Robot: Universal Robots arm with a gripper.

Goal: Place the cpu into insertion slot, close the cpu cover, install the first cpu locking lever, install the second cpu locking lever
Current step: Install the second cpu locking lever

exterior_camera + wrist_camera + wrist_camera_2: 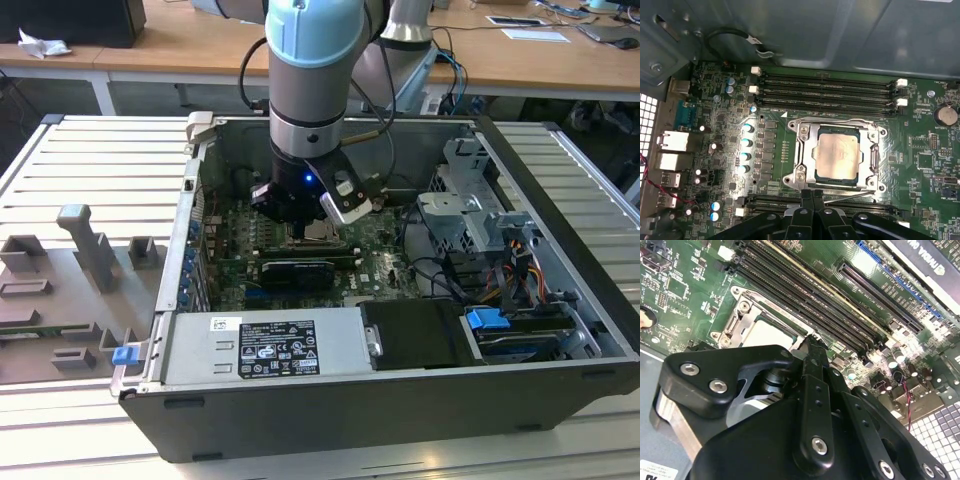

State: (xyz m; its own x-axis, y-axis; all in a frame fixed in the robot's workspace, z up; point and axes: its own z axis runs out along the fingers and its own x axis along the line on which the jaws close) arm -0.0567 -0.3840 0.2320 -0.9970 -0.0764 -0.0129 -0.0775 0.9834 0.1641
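While the arm [310, 90] reaches down into the open case [400, 400], its pincer [812, 197] hangs just beside one edge of the slot [875, 150], fingers [812, 370] pressed together and grasping nothing that I can see. The cpu [837, 152] already lies flat in the slot, its pale top showing through the cut-out of the cover [807, 137], which is down over it (a thin lever [850, 196] lies along the slot's edge nearest the fingertips; whether it is hooked I cannot tell). In the exterior view the arm's wrist hides most of the socket. Long black memory slots [825, 92] run beside the socket on the far side from the pincer, and another pair [770, 201] crowds in on the near side, right by the fingertips. A row of capacitors [745, 150] stands close by on the green board [715, 110]. Toward the exterior view's right sit a drive cage [470, 210] and loose cables [520, 270]; the grey power supply [270, 345] lines the near wall. The case rests on a slatted desk [60, 160].
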